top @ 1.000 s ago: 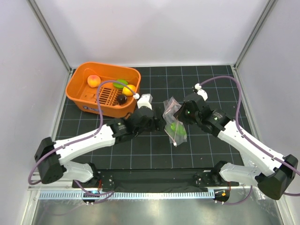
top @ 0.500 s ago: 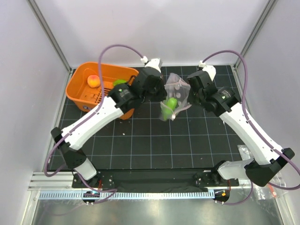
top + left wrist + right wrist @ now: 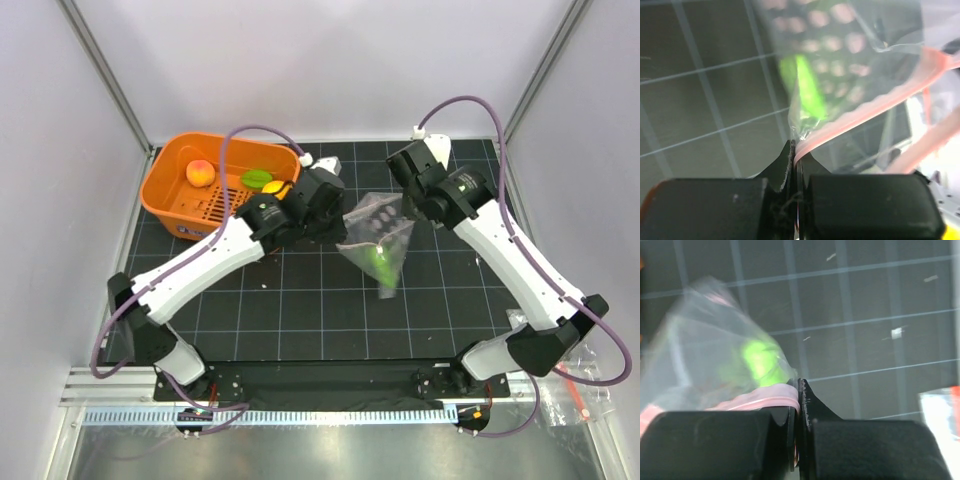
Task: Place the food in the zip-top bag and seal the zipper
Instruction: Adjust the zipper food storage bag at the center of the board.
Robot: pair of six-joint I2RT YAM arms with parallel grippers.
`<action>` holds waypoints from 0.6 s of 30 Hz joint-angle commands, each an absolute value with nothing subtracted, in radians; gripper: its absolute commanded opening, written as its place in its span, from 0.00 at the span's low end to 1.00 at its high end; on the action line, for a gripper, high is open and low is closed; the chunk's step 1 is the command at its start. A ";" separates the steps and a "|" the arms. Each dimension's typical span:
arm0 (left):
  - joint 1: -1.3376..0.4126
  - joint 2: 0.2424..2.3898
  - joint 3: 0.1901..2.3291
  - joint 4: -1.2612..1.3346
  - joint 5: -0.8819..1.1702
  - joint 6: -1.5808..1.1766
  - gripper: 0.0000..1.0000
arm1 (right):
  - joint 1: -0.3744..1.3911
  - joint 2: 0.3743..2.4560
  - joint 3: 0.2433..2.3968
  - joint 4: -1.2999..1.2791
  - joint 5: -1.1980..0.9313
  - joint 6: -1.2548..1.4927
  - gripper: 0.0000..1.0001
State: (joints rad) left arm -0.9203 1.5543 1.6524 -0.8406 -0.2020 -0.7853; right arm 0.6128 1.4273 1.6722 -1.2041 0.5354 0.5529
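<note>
Left pincer now also on the zipper, opposite right pincer.

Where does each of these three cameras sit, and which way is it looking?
Top: above, behind the robot, looking down at the table; left arm and right arm show, holding the bag.
Left wrist: on the left arm, looking past the left gripper, shut on the bag's pink strip.
Right wrist: likewise; right gripper shut on that strip.
Shared: all show the bag's green food.
</note>
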 commanded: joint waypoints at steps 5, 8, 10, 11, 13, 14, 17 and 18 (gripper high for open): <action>-0.911 1.580 1.603 -0.707 -0.078 -0.851 0.06 | 0.600 1.408 1.709 -1.312 0.680 0.491 0.01; -0.896 1.549 1.543 -0.700 -0.089 -0.854 0.11 | 0.600 1.430 1.635 -1.246 0.582 0.511 0.01; -0.876 1.529 1.494 -0.692 -0.084 -0.861 0.24 | 0.600 1.433 1.586 -1.183 0.517 0.523 0.01; -0.868 1.511 1.480 -0.690 -0.086 -0.862 0.30 | 0.598 1.428 1.574 -1.161 0.496 0.525 0.01; -0.845 1.493 1.459 -0.693 -0.095 -0.848 0.60 | 0.600 1.427 1.551 -1.114 0.468 0.529 0.01; -0.838 1.468 1.459 -0.698 -0.113 -0.838 0.67 | 0.600 1.428 1.551 -1.108 0.466 0.528 0.01; -0.789 1.431 1.495 -0.739 -0.127 -0.781 0.80 | 0.600 1.428 1.555 -1.078 0.459 0.514 0.01; -0.760 1.428 1.514 -0.764 -0.132 -0.770 0.85 | 0.600 1.424 1.552 -1.072 0.457 0.509 0.01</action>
State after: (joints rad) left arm -0.8120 1.5108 1.4517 -0.7315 -0.1066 -0.8280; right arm 0.6044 1.4445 1.5436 -1.1526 0.4820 0.5209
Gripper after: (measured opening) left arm 0.805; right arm 0.057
